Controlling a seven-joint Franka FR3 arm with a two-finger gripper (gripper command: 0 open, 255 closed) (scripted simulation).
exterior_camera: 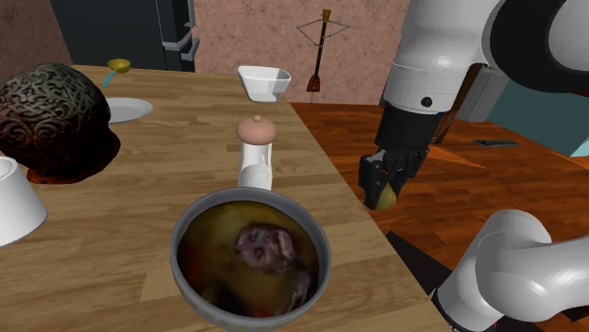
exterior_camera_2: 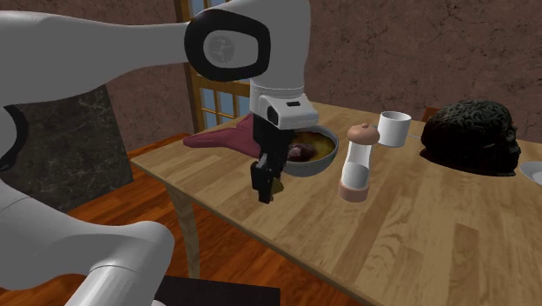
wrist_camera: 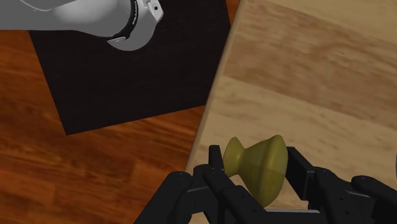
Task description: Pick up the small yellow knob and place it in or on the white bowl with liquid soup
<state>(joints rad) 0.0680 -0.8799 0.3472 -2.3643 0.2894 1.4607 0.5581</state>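
While the shoulder view sets the gripper (exterior_camera: 385, 191) off to the right of the bowl (exterior_camera: 181, 247), past the edge of the table (exterior_camera: 104, 255), the wrist view puts it about over that edge, with the black stand (wrist_camera: 127, 76) on the reddish wooden floor (wrist_camera: 76, 184) below. Its fingers are partly apart, clasping the small yellow knob (wrist_camera: 253, 164), which is clear of the table and seemingly a little higher than the bowl. A mill (exterior_camera: 255, 156) stands just behind the grey bowl of brown soup. Brown walls (exterior_camera_2: 417, 43) close the room.
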